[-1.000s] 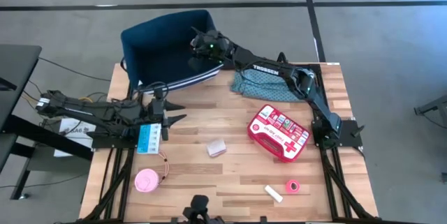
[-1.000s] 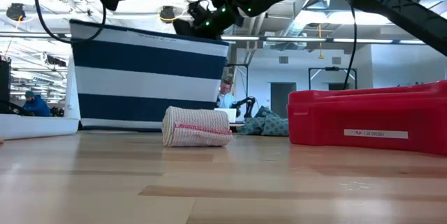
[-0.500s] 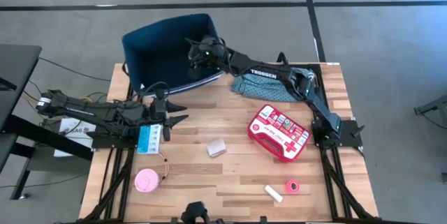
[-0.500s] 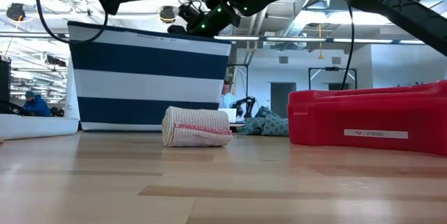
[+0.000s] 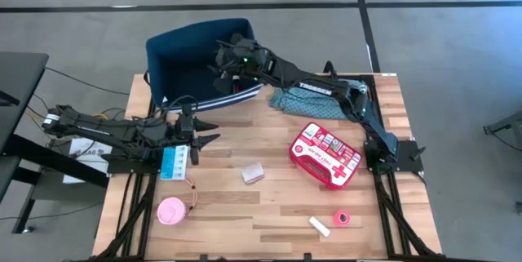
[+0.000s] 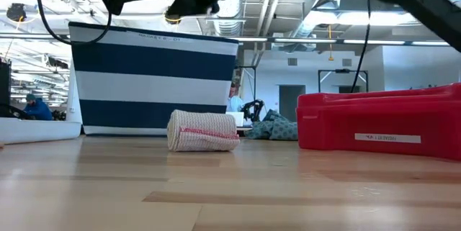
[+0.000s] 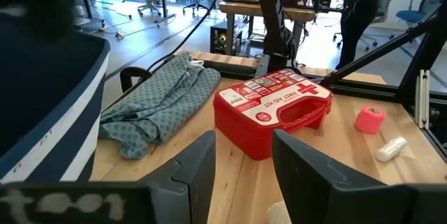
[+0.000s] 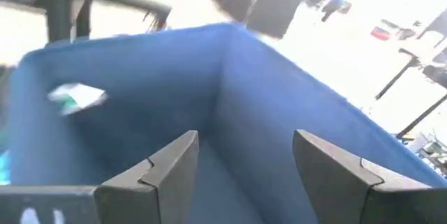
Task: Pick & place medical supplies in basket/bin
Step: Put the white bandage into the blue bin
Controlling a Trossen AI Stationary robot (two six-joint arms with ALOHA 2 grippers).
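Observation:
The navy bin [image 5: 189, 59] with white stripes [image 6: 151, 80] stands at the table's far edge. My right gripper [image 5: 220, 58] hovers open over its inside [image 8: 244, 144], and a small white and green item [image 8: 77, 97] lies in the bin. My left gripper [image 5: 204, 131] waits open [image 7: 244, 147] at the table's left, beside the light-blue box [image 5: 172, 162]. On the table lie the pale packet [image 5: 253, 172], the red first-aid pouch [image 5: 325, 155], the pink tub [image 5: 172, 211], the pink tape roll [image 5: 341, 217] and the white tube [image 5: 319, 226].
A teal patterned cloth [image 5: 306, 97] lies crumpled at the far right, under my right arm. In the low view the packet [image 6: 203, 131] sits in front of the bin and the red pouch [image 6: 382, 119] to the right. Bare wood shows around the packet.
My right gripper has moved over the bin toward the table's left and risen, and its fingers have spread apart.

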